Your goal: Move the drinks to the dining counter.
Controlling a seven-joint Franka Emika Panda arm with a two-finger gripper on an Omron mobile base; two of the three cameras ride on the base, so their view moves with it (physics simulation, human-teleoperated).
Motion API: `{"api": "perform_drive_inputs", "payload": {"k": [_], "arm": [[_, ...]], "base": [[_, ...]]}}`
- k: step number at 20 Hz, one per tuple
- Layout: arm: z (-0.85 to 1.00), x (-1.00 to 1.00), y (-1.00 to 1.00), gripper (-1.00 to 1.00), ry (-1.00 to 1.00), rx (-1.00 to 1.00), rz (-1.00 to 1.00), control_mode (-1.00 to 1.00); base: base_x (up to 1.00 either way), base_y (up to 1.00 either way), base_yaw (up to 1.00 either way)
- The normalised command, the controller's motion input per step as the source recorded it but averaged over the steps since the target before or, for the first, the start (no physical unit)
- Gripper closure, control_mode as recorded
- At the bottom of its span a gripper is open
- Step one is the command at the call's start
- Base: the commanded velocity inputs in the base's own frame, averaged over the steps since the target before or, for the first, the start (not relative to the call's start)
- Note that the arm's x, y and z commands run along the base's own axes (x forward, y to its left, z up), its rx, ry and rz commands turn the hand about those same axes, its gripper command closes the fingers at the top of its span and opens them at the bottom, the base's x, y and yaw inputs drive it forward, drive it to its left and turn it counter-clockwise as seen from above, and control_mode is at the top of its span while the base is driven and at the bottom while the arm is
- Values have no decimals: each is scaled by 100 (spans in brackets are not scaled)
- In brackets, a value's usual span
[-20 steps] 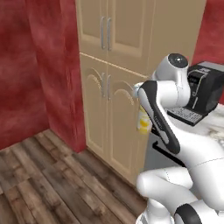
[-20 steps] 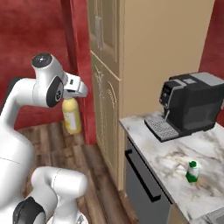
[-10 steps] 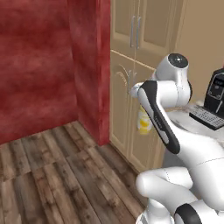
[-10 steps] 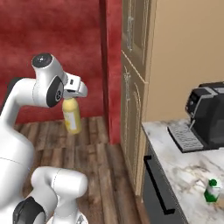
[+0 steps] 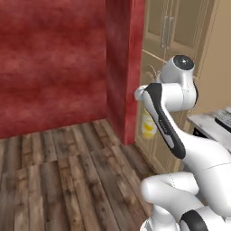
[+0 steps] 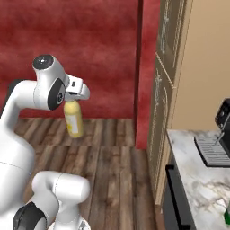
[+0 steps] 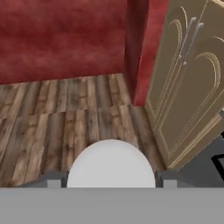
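Observation:
My gripper (image 6: pixel 72 101) is shut on the neck of a yellow bottle (image 6: pixel 73 120) with a white cap, one of the drinks, which hangs upright from it high above the wooden floor. From the left base view the same bottle (image 5: pixel 148 126) shows just beyond my forearm, under the gripper (image 5: pixel 145 104). Looking down along the hand, the white cap (image 7: pixel 111 164) sits between the two fingertips (image 7: pixel 54 177). A sliver of a green carton (image 6: pixel 227 217) stands on the marble worktop (image 6: pixel 193 175) at the lower right. The dining counter is out of view.
A red wall (image 5: pixel 54 63) with a jutting red pillar (image 5: pixel 126 67) stands ahead. Tall beige cabinets (image 6: pixel 168 90) rise to the right of it. A dark coffee machine (image 6: pixel 222 122) sits on the worktop. Wooden floor (image 5: pixel 58 176) spreads out to the left.
The whole picture has swung: cabinets, worktop and coffee machine slid to the right and the red wall came into the middle, so the base is turning. The bottle stays in my grip.

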Motion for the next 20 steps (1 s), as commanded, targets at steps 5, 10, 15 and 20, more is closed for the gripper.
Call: {"api": "perform_drive_inputs", "payload": {"k": [5,10,15,20], "arm": [[0,0,0,100,0,0,0,100],[0,0,0,100,0,0,0,100],[0,0,0,100,0,0,0,100],[0,0,0,100,0,0,0,100]], "base": [[-38,15,35],[-43,16,35],[-37,15,34],[-27,12,33]]}}
